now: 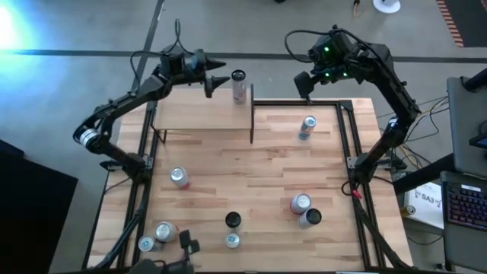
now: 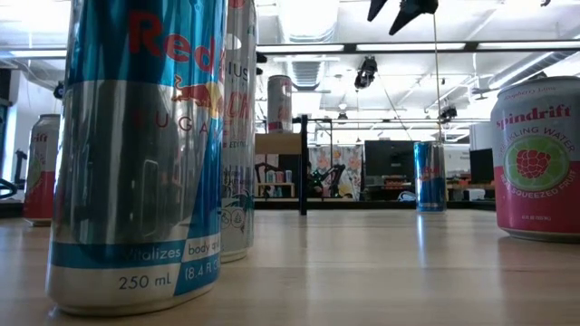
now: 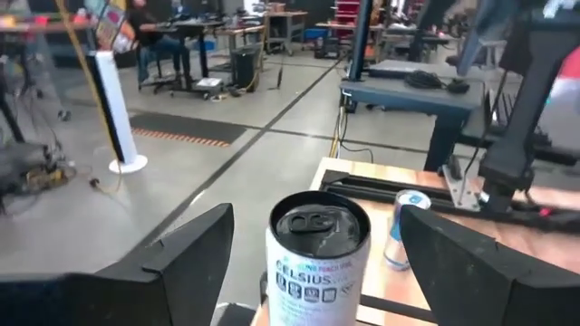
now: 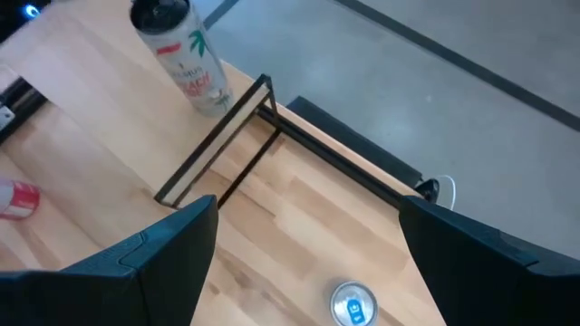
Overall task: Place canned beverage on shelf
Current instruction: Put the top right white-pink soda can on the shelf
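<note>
A white Celsius can with a dark top stands upright on its base at the far right corner of the shelf, a light-wood board with thin dark end panels. The can shows in the left wrist view between the fingers of my left gripper. That gripper is open, close to the can's left side and level with its top, with a gap on either side. My right gripper hangs open high over the table's far right. Its wrist view shows the can and the shelf's right end panel.
Several other cans stand or lie on the tabletop. A blue one is right of the shelf, a pink one is in front of it, and more cluster near the front edge. Dark frame rails run along the table's sides.
</note>
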Controlling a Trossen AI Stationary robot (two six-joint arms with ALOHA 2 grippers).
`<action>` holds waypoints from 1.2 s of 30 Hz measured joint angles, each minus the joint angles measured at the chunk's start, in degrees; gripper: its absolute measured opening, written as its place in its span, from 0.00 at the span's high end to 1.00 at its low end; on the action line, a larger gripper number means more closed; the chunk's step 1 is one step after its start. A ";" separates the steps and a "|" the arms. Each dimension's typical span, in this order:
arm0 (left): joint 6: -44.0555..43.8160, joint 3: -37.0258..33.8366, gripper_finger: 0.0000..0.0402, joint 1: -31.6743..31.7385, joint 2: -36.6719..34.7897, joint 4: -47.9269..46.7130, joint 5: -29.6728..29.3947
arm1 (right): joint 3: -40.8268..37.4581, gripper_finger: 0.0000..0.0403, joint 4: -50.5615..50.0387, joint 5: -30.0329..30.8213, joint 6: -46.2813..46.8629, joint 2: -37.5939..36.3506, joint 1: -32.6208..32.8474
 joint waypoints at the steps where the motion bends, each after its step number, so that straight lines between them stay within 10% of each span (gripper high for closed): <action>1: -0.86 0.00 0.27 0.17 -0.94 -1.20 0.02 | -0.71 0.17 0.15 -0.03 -0.16 0.00 0.00; 10: 0.61 -0.88 0.29 -0.28 -9.64 -17.22 -3.68 | -14.48 0.19 12.07 -6.74 -6.42 -2.89 0.14; 17: -12.60 -9.25 0.35 -5.29 -10.28 -6.92 -8.05 | -33.04 0.19 40.16 -21.75 -7.09 -6.75 -5.70; 27: -21.80 -15.78 0.48 -10.59 -8.34 -1.34 -35.14 | -45.31 0.21 64.45 -27.53 0.97 4.70 -11.27; 36: -20.36 -15.78 0.88 -10.55 -5.23 -1.35 -26.49 | -45.27 0.66 71.13 -27.70 6.10 9.25 -11.32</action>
